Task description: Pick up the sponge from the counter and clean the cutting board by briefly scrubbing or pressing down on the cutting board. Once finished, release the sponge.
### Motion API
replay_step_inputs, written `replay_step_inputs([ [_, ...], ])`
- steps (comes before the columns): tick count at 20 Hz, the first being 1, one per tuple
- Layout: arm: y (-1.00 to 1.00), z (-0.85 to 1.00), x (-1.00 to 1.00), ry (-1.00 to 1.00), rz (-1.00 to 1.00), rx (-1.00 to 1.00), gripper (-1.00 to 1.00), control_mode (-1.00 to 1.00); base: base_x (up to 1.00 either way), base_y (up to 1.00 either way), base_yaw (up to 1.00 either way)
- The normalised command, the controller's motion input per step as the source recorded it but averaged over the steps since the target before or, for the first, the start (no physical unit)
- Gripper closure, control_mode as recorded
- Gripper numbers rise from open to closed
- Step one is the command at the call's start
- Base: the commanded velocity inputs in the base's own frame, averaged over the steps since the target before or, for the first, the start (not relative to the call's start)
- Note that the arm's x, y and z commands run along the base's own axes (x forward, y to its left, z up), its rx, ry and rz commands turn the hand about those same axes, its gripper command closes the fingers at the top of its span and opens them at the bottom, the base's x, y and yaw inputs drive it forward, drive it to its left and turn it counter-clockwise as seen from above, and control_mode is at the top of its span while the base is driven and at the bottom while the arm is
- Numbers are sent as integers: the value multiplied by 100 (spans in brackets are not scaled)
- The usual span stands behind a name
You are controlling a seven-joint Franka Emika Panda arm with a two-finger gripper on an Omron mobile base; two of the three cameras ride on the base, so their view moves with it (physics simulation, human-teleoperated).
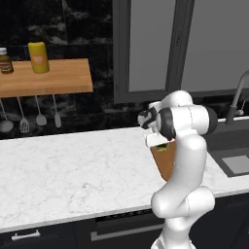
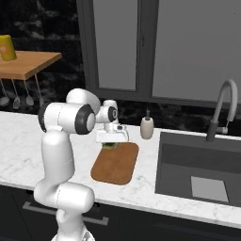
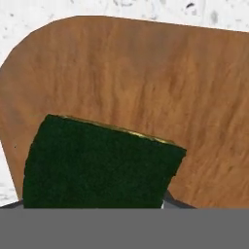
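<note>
Hand view showed the sponge [image 3: 99,163], dark green face up, over the cutting board [image 3: 160,87] near the board's end closest to the wall. The gripper [image 2: 111,142] clasped it; the hand sat right over the sponge. The board lay flat on the counter [image 2: 19,141], just beside the sink [image 2: 197,164], with a soap dispenser [image 2: 147,126] near its far corner.
</note>
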Motion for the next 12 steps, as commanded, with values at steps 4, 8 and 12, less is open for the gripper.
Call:
replay_step_inputs([
  [4, -86, -3, 0, -8, 0, 3, 100, -100, 0, 0, 0],
  [8, -63, -88, -12, -8, 0, -7, 100, -100, 0, 0, 0],
  [12, -35, -73, -19, -10, 0, -5, 100, -100, 0, 0, 0],
])
